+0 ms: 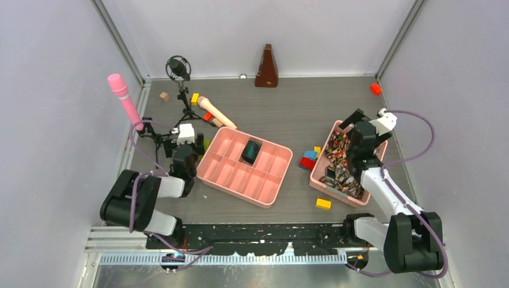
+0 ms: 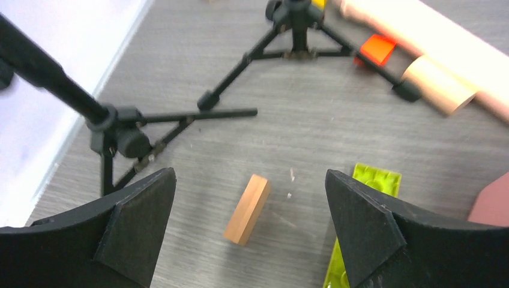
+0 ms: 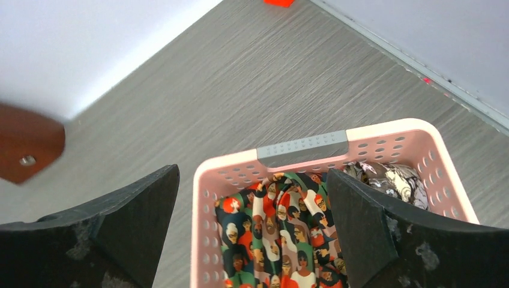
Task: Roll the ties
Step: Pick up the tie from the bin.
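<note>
Right claw [image 3: 252, 174] spread wide above the pink basket [image 3: 223, 163] of printed ties [image 3: 270, 234], lower centre; left claw [image 2: 249, 174], equally wide, hovers over a wooden block [image 2: 247, 209].

Tripod legs [image 2: 180, 117], wooden block [image 2: 247, 209] crowd left pincer [image 2: 249, 174].

Ties [image 3: 270, 234] read as smooth printed cloth with a faint sheen. The basket [image 3: 390, 131] is matt pink perforated plastic. Table [image 2: 336, 132]: grey, brushed wood-grain. The block [image 2: 247, 209] is plain unvarnished wood; at its three o'clock, a glossy green plastic brick [image 2: 377, 180].
</note>
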Tool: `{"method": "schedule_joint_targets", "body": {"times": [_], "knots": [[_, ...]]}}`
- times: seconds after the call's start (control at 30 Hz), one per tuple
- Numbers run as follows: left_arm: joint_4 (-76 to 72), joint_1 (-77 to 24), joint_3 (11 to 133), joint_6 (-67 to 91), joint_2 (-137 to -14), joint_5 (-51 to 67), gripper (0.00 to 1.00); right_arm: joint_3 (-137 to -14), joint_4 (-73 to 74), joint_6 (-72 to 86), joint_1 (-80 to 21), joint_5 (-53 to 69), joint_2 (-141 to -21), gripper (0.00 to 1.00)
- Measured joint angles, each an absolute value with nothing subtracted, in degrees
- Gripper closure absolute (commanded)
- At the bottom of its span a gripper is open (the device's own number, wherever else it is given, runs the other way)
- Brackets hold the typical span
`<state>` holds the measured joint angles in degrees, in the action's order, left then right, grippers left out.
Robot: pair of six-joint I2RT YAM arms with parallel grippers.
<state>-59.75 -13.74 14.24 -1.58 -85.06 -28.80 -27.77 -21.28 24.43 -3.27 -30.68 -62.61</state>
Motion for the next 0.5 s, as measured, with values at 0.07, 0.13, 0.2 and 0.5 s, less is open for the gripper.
{"method": "schedule_joint_targets", "body": {"times": [0.07,0.13,0.2,0.5], "knots": [[-53.21,-15.4,16.88,-1.87,-80.97,-31.46,0.0,-32.69,-12.08,28.97,-3.27,-32.56,-61.67,0.0],[-43.11,-16.32,22.15,-0.23,-76.42,-33.34,0.0,-38.41,-2.68,31.92,-3.25,-33.19,-61.91,0.01],[-32.32,-16.38,28.62,3.16,-72.69,-34.44,0.0,-42.63,3.88,33.56,-3.27,-32.99,-62.3,0.0],[0.43,-16.38,44.99,18.39,-64.79,-29.17,0.0,-51.4,24.27,38.26,-3.27,-23.81,-64.95,0.0]]}}
